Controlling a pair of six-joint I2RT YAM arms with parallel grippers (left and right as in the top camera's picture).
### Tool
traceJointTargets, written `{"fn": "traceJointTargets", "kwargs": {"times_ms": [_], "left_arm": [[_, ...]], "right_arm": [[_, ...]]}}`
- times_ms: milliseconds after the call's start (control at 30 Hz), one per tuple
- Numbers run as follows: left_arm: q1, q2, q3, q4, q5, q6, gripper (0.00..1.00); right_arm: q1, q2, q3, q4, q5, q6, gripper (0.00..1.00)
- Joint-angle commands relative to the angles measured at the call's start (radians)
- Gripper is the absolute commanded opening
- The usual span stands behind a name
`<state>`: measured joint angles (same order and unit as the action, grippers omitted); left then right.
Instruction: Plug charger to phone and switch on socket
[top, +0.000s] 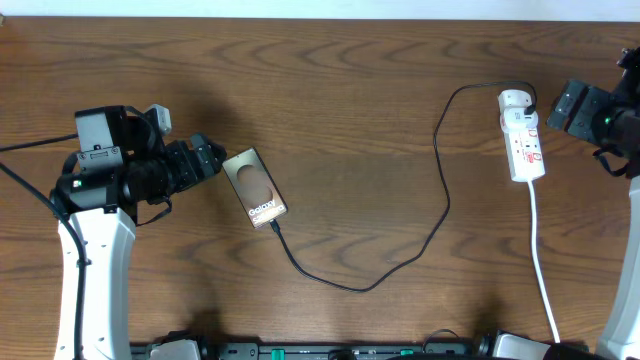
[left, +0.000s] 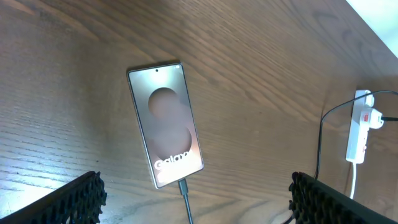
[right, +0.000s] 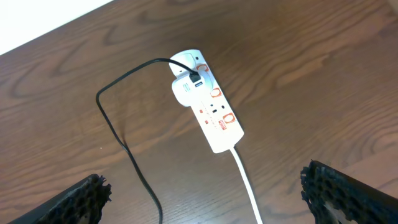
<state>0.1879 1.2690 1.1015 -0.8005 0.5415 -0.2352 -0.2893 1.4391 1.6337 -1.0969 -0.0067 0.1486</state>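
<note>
Your left end effector (top: 214, 160) is the nearest thing on the left side of the table (top: 340, 60). Its jaws are spread wide and hold nothing. In the left wrist view its dark fingers (left: 68, 202) fill the bottom corners, with the phone's lower end and the black cable between them.

Just beside its tips you have the phone (top: 255, 188), lying flat with the white lettering up. It is angled so that its lower short edge points toward the near side of the table and slightly right.

The charger (top: 447, 195) meets that lower edge with its plug tip (left: 181, 182). It looks seated in the port, though you cannot tell from these views how fully. From there the black cable dips toward the near edge and sweeps right. It then climbs to the far side and ends in a white adapter (right: 186, 87) on the rounded end of the socket (top: 524, 140).

You will find the socket flat on the right part of the table, red switch marks facing up. Its white cord (top: 540, 260) trails from the other end toward the near edge.

Your right end effector (top: 552, 108) hangs just beside the socket's rounded end, on its right. Its jaws are fully apart and it grips nothing.
</note>
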Motion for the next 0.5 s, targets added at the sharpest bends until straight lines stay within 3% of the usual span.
{"fn": "traceJointTargets", "kwargs": {"times_ms": [0, 233, 467], "left_arm": [[0.002, 0.005, -0.004, 0.0, -0.012, 0.006, 0.94], [0.002, -0.021, -0.004, -0.019, -0.02, 0.013, 0.94], [-0.054, -0.192, -0.013, -0.128, -0.267, 0.014, 0.94]], "right_arm": [[0.005, -0.001, 0.002, -0.003, 0.008, 0.0, 0.99], [0.005, -0.001, 0.002, -0.003, 0.008, 0.0, 0.99], [0.005, -0.001, 0.002, -0.003, 0.008, 0.0, 0.99]]}}
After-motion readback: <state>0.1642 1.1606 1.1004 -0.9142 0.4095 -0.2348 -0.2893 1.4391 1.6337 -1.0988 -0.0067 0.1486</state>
